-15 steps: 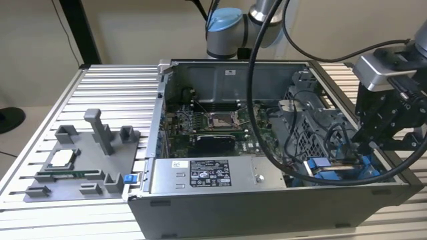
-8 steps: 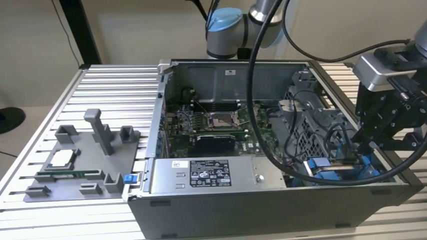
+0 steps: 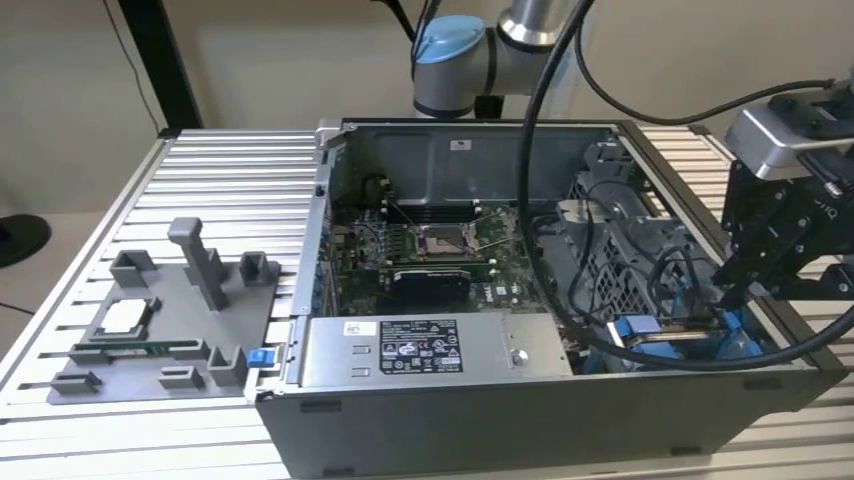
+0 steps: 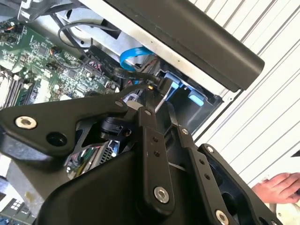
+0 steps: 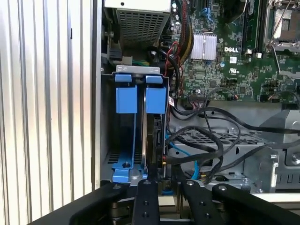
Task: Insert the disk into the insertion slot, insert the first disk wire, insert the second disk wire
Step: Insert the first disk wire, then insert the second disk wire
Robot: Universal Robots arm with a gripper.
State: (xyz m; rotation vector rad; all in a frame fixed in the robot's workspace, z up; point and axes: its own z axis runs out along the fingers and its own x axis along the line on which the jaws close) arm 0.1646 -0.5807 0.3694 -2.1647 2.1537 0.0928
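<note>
The computer case (image 3: 534,420) is laid open on a slatted aluminium table (image 3: 227,190). A grey fixture tray (image 3: 147,340) is placed on the table towards the exterior view's left, apart from the case.

The disk (image 5: 153,136) is seated on edge in the insertion slot (image 5: 138,69), in the case corner nearest the exterior view's right. Its blue carrier tab (image 5: 156,98) is aligned with a second blue tab (image 5: 126,96) in the bay just beside it. The slot is bounded by the case side wall on one side and perforated metalwork on the other. The power-supply box (image 3: 400,352) is mounted along the near wall of the case, between the slot and the fixture tray.

The gripper (image 3: 731,300) is lowered into this corner of the case. In both wrist views it (image 5: 161,176) is positioned at the end of the disk opposite the blue tabs. A black wire (image 4: 133,77) is routed up to this end of the disk, and its connector is located at the gripper (image 4: 157,101) tip. The jaws stand apart and are not clamped on the connector. A blue cable (image 4: 133,54) is looped just beside the black wire.

A person's hand (image 4: 279,187) is rested on the table outside the case, in the second wrist view.
</note>
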